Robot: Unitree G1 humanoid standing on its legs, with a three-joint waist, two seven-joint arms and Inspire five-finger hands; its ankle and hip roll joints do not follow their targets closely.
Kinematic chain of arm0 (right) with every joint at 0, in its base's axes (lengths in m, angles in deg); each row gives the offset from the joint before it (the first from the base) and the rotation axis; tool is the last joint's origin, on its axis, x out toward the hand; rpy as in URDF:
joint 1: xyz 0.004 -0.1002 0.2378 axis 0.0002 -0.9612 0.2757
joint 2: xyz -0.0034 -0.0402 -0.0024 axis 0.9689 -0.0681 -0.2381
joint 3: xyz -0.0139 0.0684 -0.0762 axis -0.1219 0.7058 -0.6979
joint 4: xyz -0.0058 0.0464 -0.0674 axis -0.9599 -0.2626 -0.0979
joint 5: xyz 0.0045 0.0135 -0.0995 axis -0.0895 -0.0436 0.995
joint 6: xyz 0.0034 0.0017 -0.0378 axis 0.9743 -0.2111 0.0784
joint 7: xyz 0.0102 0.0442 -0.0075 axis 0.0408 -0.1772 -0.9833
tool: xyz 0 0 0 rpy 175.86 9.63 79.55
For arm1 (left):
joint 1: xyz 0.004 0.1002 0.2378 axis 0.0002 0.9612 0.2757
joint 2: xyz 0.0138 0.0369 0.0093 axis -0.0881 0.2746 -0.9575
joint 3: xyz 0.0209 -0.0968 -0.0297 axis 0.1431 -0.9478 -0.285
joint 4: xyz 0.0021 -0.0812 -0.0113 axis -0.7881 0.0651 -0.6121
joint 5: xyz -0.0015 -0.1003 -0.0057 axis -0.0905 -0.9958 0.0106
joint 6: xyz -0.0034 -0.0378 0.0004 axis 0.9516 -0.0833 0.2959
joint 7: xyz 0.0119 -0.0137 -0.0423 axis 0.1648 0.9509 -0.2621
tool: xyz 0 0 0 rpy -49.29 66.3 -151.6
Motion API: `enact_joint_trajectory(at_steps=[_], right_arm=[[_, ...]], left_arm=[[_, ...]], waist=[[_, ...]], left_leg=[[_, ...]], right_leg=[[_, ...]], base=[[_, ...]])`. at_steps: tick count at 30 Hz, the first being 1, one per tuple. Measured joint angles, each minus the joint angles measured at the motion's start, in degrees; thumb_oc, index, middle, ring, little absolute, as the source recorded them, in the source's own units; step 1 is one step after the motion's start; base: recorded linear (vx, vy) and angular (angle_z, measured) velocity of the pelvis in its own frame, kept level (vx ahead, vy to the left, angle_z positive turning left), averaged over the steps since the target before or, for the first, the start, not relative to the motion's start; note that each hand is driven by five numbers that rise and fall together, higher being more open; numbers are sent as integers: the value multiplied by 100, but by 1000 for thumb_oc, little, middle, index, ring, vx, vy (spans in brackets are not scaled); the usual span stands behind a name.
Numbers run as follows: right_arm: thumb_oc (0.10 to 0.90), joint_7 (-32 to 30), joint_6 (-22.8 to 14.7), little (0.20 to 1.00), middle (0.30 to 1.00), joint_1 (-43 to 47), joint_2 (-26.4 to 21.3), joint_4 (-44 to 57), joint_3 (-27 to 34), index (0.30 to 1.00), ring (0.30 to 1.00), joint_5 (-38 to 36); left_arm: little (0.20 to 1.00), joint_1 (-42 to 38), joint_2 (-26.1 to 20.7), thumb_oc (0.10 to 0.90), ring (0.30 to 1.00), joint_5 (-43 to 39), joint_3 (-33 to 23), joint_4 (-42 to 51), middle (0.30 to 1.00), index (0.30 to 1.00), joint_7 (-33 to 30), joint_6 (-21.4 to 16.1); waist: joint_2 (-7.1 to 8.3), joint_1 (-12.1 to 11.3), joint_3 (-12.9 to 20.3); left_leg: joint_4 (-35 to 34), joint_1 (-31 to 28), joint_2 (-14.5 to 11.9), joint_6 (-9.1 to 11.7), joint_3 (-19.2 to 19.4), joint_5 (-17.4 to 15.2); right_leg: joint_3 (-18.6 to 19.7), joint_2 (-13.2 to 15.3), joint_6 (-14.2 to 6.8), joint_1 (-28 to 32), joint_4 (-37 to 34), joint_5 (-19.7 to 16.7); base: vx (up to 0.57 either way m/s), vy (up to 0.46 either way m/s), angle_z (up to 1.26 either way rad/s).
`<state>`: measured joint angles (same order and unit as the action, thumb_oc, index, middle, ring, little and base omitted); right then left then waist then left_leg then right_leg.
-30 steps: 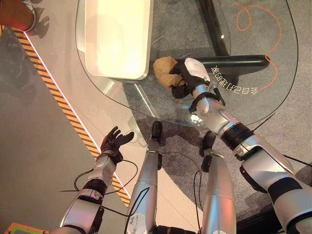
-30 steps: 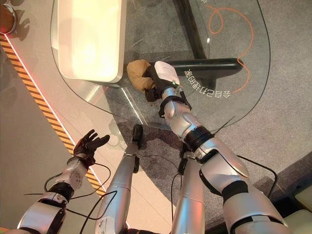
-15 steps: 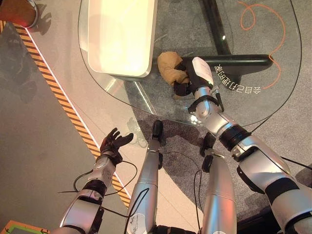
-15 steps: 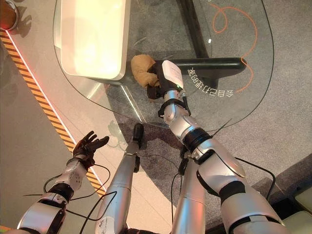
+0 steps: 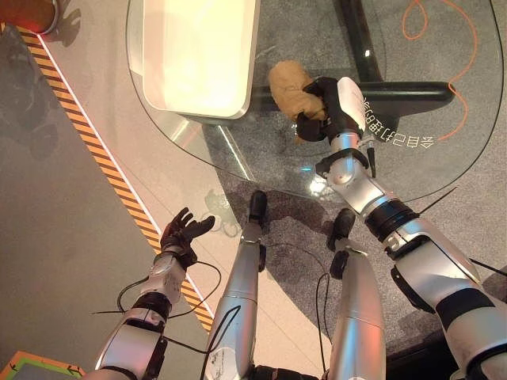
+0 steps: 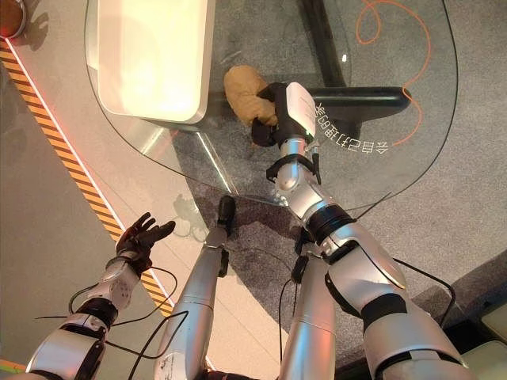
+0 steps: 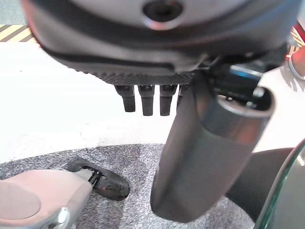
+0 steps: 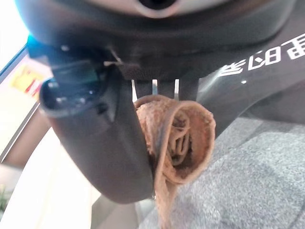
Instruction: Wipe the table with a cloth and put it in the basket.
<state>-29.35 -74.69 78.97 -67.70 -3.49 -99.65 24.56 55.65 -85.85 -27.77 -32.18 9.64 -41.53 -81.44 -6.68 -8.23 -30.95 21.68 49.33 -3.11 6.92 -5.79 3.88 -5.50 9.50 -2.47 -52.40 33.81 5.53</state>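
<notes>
The right hand (image 5: 331,111) reaches out over the round clear glass bench (image 5: 467,150), its fingers and thumb curled tight round a bunched tan-brown cloth (image 5: 288,84). In the right wrist view the cloth (image 8: 183,138) shows as a rolled wad pinched between the thumb and the fingers, with a loose end hanging down. Most of the wad sticks out of the hand on the side toward the basket; whether its underside touches the glass is hard to tell from the head views. The cloth lies just beside the near corner of the long cream-white rectangular plastic basket (image 5: 238,79), which stands on the far left part of the bench, and it is outside the basket.

The left hand (image 5: 183,231) hangs low and well apart from the bench, above the pale floor near a yellow-and-black striped floor tape (image 5: 95,154), its fingers spread loosely and holding nothing. Through the glass a black bench leg (image 5: 412,93) and the grey speckled carpet show, and a looped orange line is printed on the glass top.
</notes>
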Motion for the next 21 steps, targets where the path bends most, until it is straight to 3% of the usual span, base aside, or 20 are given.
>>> enact_joint_trajectory(at_steps=[6,16,21], right_arm=[[100,-25,-323,200,300,146,-231,-363,206,300,300,-194],[100,-148,-458,200,300,339,-472,-874,708,300,300,-514],[100,-561,-453,200,300,383,-731,-1168,1203,300,300,-666]], left_arm=[[900,-2,-235,800,900,-20,0,45,900,900,12,18],[900,-15,-377,800,900,-42,2,119,900,900,85,135],[900,-39,-477,800,900,-52,2,115,900,900,117,149]], waist=[[38,25,-11],[184,54,-19],[231,80,-26]], left_leg=[[71,78,28,-29,0,-14],[147,126,101,-124,43,-51],[177,176,113,-155,43,-65]], right_leg=[[3,22,-43,-14,-25,-21],[92,58,-126,-9,-113,-89],[91,64,-130,-26,-135,-135]], base=[[2,-7,2],[1,-4,-1],[0,0,0]])
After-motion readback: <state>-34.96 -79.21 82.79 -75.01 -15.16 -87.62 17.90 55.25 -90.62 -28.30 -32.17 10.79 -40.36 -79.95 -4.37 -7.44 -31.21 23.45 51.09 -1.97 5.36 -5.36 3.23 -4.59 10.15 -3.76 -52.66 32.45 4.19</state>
